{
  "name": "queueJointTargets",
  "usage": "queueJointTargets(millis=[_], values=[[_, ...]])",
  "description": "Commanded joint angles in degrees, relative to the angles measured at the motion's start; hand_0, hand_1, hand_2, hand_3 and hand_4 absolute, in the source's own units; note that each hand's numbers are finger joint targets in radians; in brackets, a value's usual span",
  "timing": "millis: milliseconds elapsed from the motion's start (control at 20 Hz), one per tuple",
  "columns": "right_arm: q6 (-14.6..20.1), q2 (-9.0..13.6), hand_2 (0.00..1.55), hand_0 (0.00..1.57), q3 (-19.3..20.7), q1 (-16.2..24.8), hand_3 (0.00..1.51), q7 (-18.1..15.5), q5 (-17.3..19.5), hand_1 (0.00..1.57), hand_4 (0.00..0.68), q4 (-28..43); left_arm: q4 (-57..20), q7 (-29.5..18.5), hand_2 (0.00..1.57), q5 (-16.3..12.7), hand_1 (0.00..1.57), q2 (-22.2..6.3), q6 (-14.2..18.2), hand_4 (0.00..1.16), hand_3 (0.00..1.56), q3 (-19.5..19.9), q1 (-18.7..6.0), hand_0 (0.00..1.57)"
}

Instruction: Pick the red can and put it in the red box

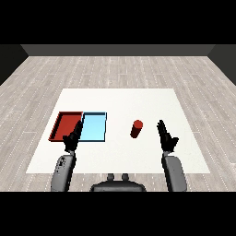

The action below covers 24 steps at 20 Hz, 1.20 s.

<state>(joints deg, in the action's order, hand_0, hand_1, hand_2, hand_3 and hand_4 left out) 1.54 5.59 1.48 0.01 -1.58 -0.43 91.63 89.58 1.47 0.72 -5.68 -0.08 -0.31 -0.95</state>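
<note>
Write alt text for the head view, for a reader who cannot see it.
A red can stands upright on the white table, untouched, just left of the robot's open right hand. Further left, a red tray and a light blue tray lie side by side, the open left hand in front of them.

Red can (136, 129), red tray (66, 125), light blue tray (94, 127), white table (120, 99).

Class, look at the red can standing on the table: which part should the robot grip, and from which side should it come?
Probably round the middle of the red can, from its right. It stands upright and apart from the trays, so its curved side wall is free all round, and the right hand, fingers straight, is the nearer one, just to its right.
</note>
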Motion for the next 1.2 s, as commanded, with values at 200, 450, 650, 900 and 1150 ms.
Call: queueJointTargets(millis=[200, 450, 650, 900, 1150], values=[[-4.3, 2.79, 0.0, 0.0, 3.73, -3.6, 0.0, 0.28, -1.23, 0.0, 0.0, -6.7, 0.48, -1.47, 0.0, 0.88, 0.0, 0.71, 0.64, 0.0, 0.0, 1.65, 1.25, 0.0], [-10.68, 1.86, 0.0, 0.0, 5.26, -4.56, 0.0, -12.27, -8.24, 0.0, 0.0, -5.75, 3.9, -18.99, 0.0, -2.92, 0.0, 2.16, -0.55, 0.0, 0.0, 4.46, -0.36, 0.0], [-11.72, 0.46, 0.0, 0.0, 4.59, -2.87, 0.0, -14.86, -8.53, 0.0, 0.0, -5.6, 4.26, -20.67, 0.0, -4.05, 0.0, 2.1, -1.75, 0.0, 0.0, 4.85, 1.77, 0.0], [-12.76, 2.5, 0.0, 0.0, 6.45, -3.72, 0.0, -14.75, -8.34, 0.0, 0.0, -6.94, 4.15, -22.15, 0.0, -4.09, 0.0, 2.17, -3.27, 0.0, 0.0, 4.18, 4.22, 0.0], [-13.56, 2.35, 0.0, 0.0, 6.55, -5.1, 0.0, -18.57, -7.05, 0.0, 0.0, -12.26, 2.28, -23.27, 0.0, -3.11, 0.0, 3.18, -1.48, 0.0, 0.0, 3.88, 2.12, 0.0]])
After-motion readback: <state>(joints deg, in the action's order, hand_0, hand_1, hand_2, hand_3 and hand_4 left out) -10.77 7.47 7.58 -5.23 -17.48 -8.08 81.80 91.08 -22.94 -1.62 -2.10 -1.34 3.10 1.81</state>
